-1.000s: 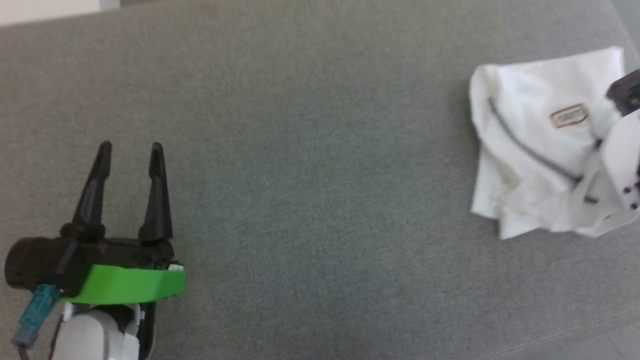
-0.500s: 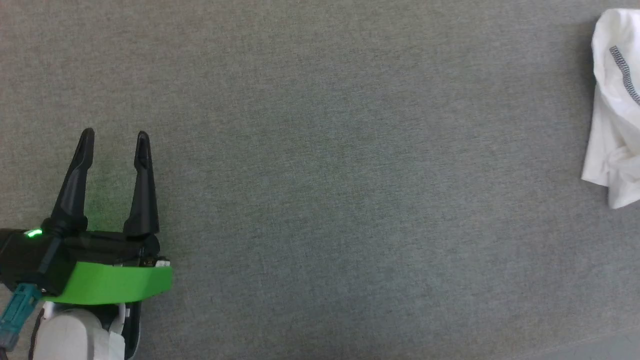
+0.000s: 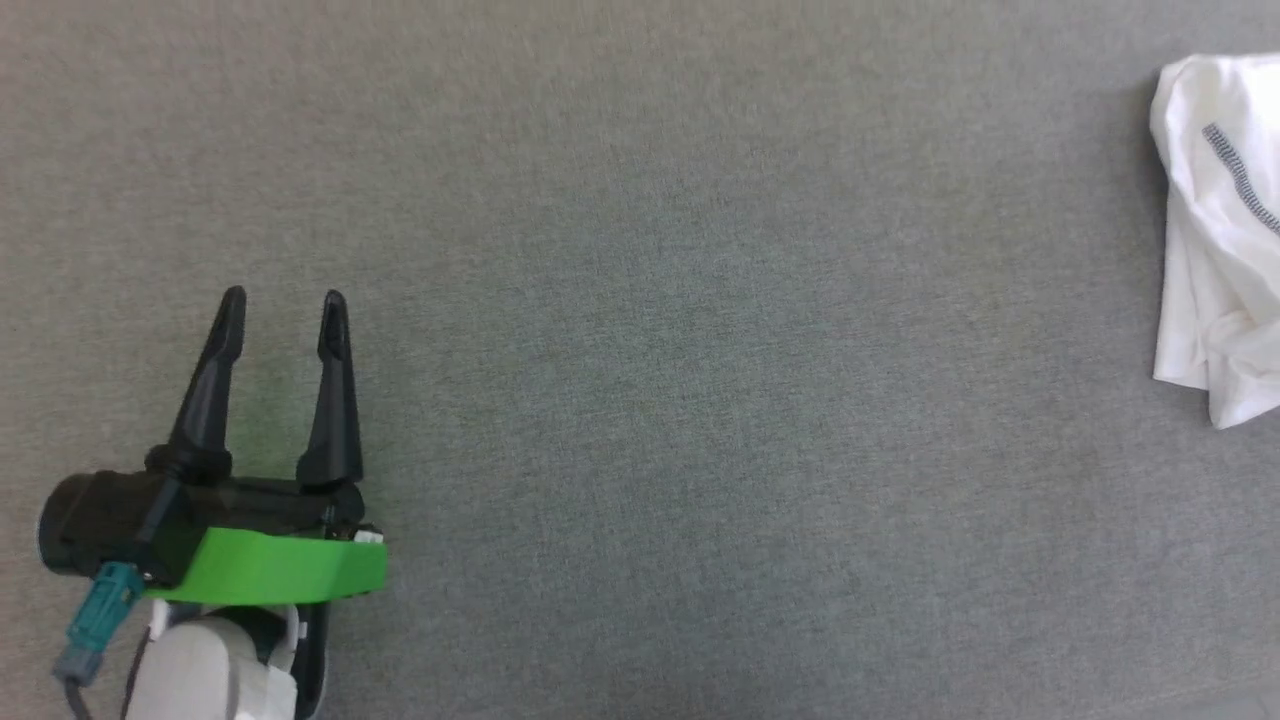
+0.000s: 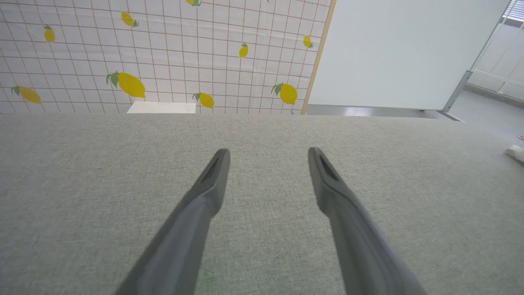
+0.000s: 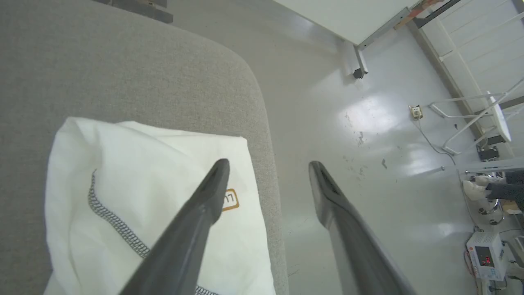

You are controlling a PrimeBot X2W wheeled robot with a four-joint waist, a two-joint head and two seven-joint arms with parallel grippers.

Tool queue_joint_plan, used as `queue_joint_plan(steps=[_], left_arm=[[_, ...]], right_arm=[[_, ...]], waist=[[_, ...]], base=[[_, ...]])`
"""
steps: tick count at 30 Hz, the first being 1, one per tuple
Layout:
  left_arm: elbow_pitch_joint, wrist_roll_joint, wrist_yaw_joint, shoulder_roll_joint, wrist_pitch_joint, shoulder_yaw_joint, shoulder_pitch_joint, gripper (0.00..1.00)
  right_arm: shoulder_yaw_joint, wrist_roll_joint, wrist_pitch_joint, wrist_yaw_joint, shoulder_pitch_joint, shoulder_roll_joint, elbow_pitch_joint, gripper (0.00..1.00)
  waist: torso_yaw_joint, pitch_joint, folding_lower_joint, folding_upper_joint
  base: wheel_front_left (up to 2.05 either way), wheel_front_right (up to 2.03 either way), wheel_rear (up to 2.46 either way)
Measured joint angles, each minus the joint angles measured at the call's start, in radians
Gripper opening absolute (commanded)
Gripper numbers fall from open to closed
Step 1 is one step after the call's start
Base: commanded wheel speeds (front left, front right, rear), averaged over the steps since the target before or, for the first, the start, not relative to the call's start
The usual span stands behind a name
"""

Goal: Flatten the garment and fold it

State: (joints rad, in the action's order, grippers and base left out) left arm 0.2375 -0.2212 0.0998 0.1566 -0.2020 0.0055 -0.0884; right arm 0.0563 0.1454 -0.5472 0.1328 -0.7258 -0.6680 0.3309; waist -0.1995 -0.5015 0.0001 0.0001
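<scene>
From the head view, the garment [image 3: 1205, 250] sits at the right edge of the picture as a compact white bundle on the grey counter [image 3: 640, 380]. One dark zigzag seam [image 3: 1240, 180] runs down it, and its lower corner is rumpled. The left gripper [image 3: 283, 297] hovers well apart from the garment, across a wide stretch of bare cloth. Its fingers are spread and hold nothing.

In the left wrist view the same two fingers stand apart over the counter. A small white scrap at the far right edge is probably the garment. Beyond it, at the counter's back edge, lies a flat white box [image 4: 161, 107] under a lemon-print wall [image 4: 123, 84].

In the right wrist view the right gripper [image 5: 269, 163] hangs well above the garment's outer edge, fingers apart with nothing between them. The garment lies beside the counter's rounded corner, with the grey floor [image 5: 368, 123] beyond. A small brown-edged label [image 5: 231, 200] shows beside one finger.

To my eye the folding is nearly done and this arm has already let go and is moving away. To do it well, the gripper should keep clear of the garment so a fingertip doesn't catch the thin fabric and pull a fold open. It should also avoid any sideways nudge, because the garment sits so close to the corner. The rumpled corner may want a gentle press flat.

I count one garment, one seam line in sight, one label, one box, one counter, and two grippers with two fingers each.
</scene>
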Motion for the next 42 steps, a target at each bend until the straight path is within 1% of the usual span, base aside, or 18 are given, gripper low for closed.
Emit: queue_joint_plan(steps=[4,7,10,12,15,17,19,20,22,24,26,30,32,37,42], left_arm=[[-0.054,-0.005,-0.006,-0.012,-0.021,0.000,-0.002,1.00],[-0.085,-0.009,-0.023,-0.026,-0.030,0.011,-0.002,1.00],[-0.104,-0.009,-0.046,-0.034,-0.037,0.024,0.000,1.00],[-0.119,-0.009,-0.064,-0.037,-0.038,0.031,0.000,1.00],[-0.147,-0.002,-0.094,-0.042,-0.028,0.034,0.000,1.00],[-0.161,0.001,-0.110,-0.050,-0.026,0.033,-0.001,1.00],[-0.177,0.002,-0.121,-0.054,-0.024,0.028,-0.001,1.00],[-0.186,0.007,-0.130,-0.056,-0.022,0.026,-0.002,1.00],[-0.202,0.013,-0.144,-0.058,-0.020,0.026,-0.001,1.00],[-0.217,0.016,-0.146,-0.057,-0.020,0.023,0.000,1.00],[-0.232,0.019,-0.146,-0.057,-0.020,0.018,0.002,1.00],[-0.256,0.019,-0.146,-0.058,-0.021,0.012,0.013,1.00],[-0.268,0.019,-0.147,-0.058,-0.024,0.009,0.020,1.00],[-0.307,0.019,-0.154,-0.060,-0.030,-0.006,0.033,1.00],[-0.351,0.019,-0.154,-0.067,-0.030,-0.031,0.044,1.00]], right_arm=[[-0.015,0.017,0.065,0.000,-0.014,0.023,-0.113,1.00],[-0.022,0.053,0.129,0.000,-0.016,0.088,-0.183,1.00],[-0.009,0.093,0.220,0.000,-0.009,0.179,-0.245,1.00],[0.005,0.103,0.300,0.000,0.010,0.250,-0.297,1.00],[0.042,0.129,0.384,0.000,0.082,0.367,-0.350,1.00],[0.060,0.130,0.442,0.000,0.145,0.425,-0.377,1.00],[0.078,0.096,0.527,-0.001,0.217,0.473,-0.406,1.00],[0.088,0.094,0.561,-0.001,0.255,0.508,-0.415,1.00],[0.099,0.071,0.620,-0.001,0.328,0.563,-0.418,1.00],[0.119,0.048,0.671,-0.001,0.396,0.603,-0.409,1.00],[0.142,0.043,0.720,-0.001,0.463,0.616,-0.382,1.00],[0.130,0.114,0.777,-0.001,0.567,0.616,-0.287,1.00],[0.102,0.115,0.789,-0.001,0.602,0.616,-0.257,1.00],[0.000,0.079,0.801,-0.001,0.668,0.617,-0.227,1.00],[-0.048,0.055,0.803,-0.001,0.724,0.617,-0.208,1.00]], waist=[[0.013,0.064,-0.0001,0.0000],[0.024,0.118,-0.0002,0.0000],[0.037,0.175,-0.0002,0.0000],[0.049,0.215,-0.0002,0.0000],[0.069,0.267,-0.0002,0.0000],[0.085,0.298,-0.0002,0.0000],[0.106,0.330,-0.0002,0.0000],[0.117,0.344,-0.0002,0.0000],[0.136,0.370,-0.0002,-0.0001],[0.153,0.395,-0.0002,0.0000],[0.170,0.424,-0.0002,0.0000],[0.199,0.473,-0.0003,0.0000],[0.209,0.491,-0.0002,0.0000],[0.227,0.525,-0.0003,0.0000],[0.238,0.534,-0.0003,0.0000]], base=[[0.00,0.00,0.00],[0.00,0.00,0.00],[0.00,0.00,0.00],[0.00,0.00,0.00],[0.00,0.00,0.00],[0.00,0.00,0.00],[0.00,0.00,0.00],[0.00,0.00,0.00],[0.00,0.00,0.00],[0.00,0.00,0.00],[0.00,0.00,0.00],[0.00,0.00,0.00],[0.00,0.00,0.00],[0.00,0.00,0.00],[0.00,0.00,0.00]])
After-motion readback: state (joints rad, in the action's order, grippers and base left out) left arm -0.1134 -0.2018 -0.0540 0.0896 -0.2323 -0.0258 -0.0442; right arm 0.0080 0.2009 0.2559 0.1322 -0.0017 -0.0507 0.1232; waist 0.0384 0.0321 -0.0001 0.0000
